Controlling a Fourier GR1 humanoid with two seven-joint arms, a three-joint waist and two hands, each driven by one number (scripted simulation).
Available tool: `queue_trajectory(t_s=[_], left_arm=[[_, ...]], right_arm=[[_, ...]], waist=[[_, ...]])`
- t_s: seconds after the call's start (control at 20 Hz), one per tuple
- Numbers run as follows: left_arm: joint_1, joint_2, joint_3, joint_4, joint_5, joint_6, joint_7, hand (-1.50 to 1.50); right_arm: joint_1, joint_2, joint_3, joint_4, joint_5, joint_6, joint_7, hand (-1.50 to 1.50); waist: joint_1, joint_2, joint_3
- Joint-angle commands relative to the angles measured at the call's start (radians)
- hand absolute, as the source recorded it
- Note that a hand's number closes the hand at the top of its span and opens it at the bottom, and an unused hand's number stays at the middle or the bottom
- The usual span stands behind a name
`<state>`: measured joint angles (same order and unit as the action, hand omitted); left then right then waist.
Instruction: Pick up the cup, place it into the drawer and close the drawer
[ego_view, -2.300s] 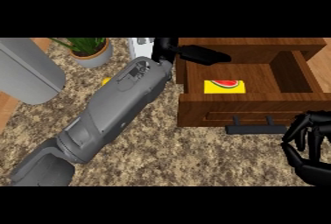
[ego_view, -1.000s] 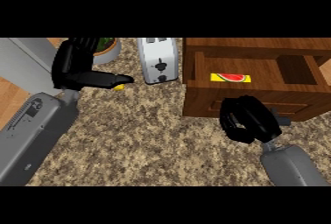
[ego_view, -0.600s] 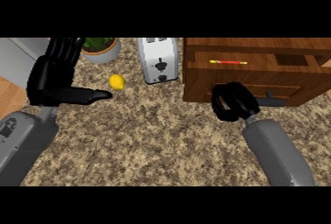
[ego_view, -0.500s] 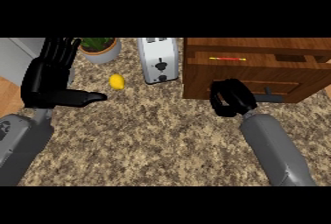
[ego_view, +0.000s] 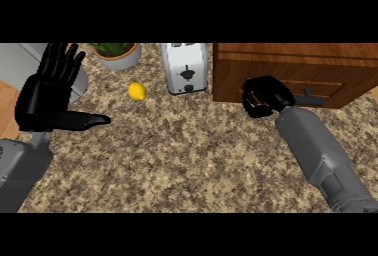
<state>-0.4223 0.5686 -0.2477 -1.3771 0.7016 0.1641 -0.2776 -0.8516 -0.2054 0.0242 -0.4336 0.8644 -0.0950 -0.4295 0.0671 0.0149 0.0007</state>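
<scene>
Drawer (ego_view: 310, 75) now shut — right hand (ego_view: 262, 97) curled against its front.

The left hand (ego_view: 49, 95) rests open at the view's left, fingers straight and pointing up, thumb jutting toward the right hand (ego_view: 263, 96), whose fingers are curled shut atop a grey forearm angled up-left

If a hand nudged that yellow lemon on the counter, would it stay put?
Probably not: the lemon looks rounded and oval, so it would likely roll, perhaps wobbling off course. It lies free on the speckled counter, apart from the toaster, so nothing would stop it early.
</scene>
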Motion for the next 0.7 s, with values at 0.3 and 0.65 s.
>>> queue_trajectory(t_s=[0.3,0.65], left_arm=[[-0.01,-0.013,0.0,0.005,0.009,-0.062,0.009,-1.5],[0.019,-0.031,-0.01,-0.003,0.013,-0.074,0.004,-1.5]], right_arm=[[-0.135,-0.129,-0.089,0.165,-0.044,0.067,-0.044,1.5],[-0.118,-0.13,-0.136,0.161,-0.089,0.038,-0.067,1.5]], waist=[[0.027,0.031,0.003],[0.05,0.036,0.004]])
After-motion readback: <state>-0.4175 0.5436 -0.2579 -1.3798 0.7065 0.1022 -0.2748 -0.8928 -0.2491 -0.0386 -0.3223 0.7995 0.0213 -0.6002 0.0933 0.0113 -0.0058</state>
